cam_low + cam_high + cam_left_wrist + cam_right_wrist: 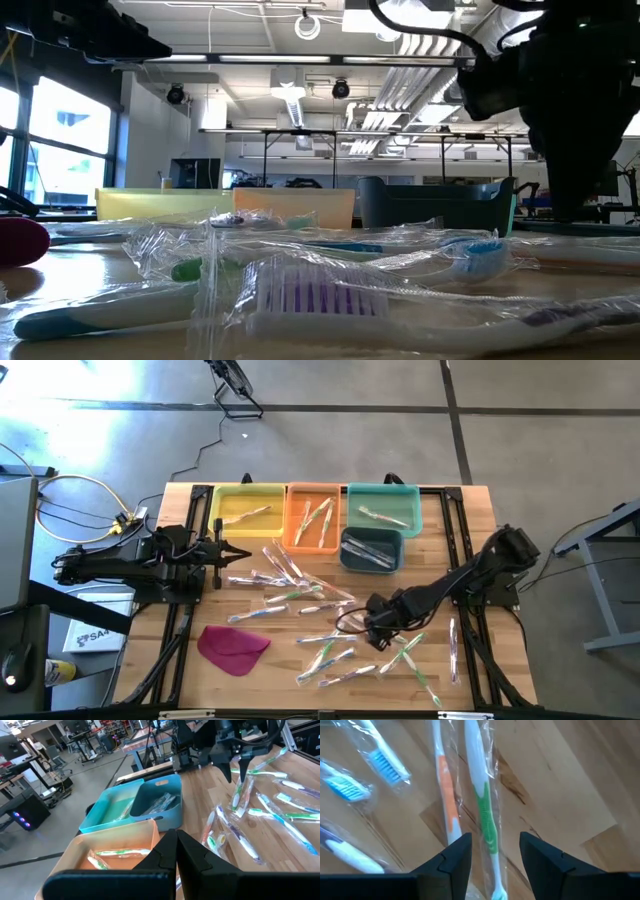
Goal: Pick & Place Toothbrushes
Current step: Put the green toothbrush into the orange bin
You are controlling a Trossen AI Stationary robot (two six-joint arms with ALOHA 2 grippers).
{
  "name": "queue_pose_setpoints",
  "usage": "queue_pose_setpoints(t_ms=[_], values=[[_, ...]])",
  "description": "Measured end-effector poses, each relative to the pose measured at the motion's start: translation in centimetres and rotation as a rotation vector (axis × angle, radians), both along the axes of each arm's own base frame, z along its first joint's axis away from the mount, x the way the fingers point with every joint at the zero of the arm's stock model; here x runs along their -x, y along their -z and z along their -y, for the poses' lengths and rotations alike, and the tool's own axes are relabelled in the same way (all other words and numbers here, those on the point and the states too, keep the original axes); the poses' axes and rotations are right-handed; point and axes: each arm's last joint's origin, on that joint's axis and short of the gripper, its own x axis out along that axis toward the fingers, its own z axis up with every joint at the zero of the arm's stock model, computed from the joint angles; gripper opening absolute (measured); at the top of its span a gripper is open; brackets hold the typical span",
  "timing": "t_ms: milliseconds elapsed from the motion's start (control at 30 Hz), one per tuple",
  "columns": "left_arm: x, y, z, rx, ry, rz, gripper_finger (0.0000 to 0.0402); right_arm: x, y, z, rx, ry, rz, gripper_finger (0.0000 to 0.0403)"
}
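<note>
Several wrapped toothbrushes (300, 595) lie scattered flat on the wooden table (470, 520). Others lie in the bins at the back. My right gripper (495, 840) is open and points down over the scatter (380, 632). Its fingers stand on either side of a white-and-green toothbrush (487, 815), above the middle, apart from it. An orange-and-white toothbrush (447, 795) lies right beside that one. My left gripper (176, 851) is shut and waits at the table's left (236, 552), level and holding nothing.
Along the far edge stand a yellow bin (247, 510), an orange bin (313, 515) and a teal bin (383, 508), with a dark blue bin (371, 550) in front of the teal one. A flat magenta cloth piece (233, 647) lies near the front left.
</note>
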Motion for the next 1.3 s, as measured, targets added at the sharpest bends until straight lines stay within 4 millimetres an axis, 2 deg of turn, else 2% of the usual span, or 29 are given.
queue_pose_setpoints(t_ms=[333, 633, 867, 1000, 1300], values=[[0.0, 0.0, 0.0, 0.0, 0.0, -0.002, 0.0, -0.1, 0.2, -0.3, 0.029, 0.011, 0.025, 0.016], [0.0, 0.1, 0.0, 0.001, 0.0, -0.009, 0.0, -0.5, 2.8, -1.2, 0.041, 0.011, -0.038, 0.016], [0.0, 0.1, 0.0, 0.001, 0.0, -0.008, 0.0, -0.6, 3.1, -1.2, 0.051, 0.025, -0.042, 0.0159], [0.0, 0.1, 0.0, 0.001, 0.0, -0.008, 0.0, -0.6, 3.1, -1.1, 0.071, 0.028, -0.038, 0.0139], [0.0, 0.1, 0.0, 0.001, 0.0, -0.008, 0.0, -0.5, 3.2, -1.0, 0.096, 0.031, -0.034, 0.0057]])
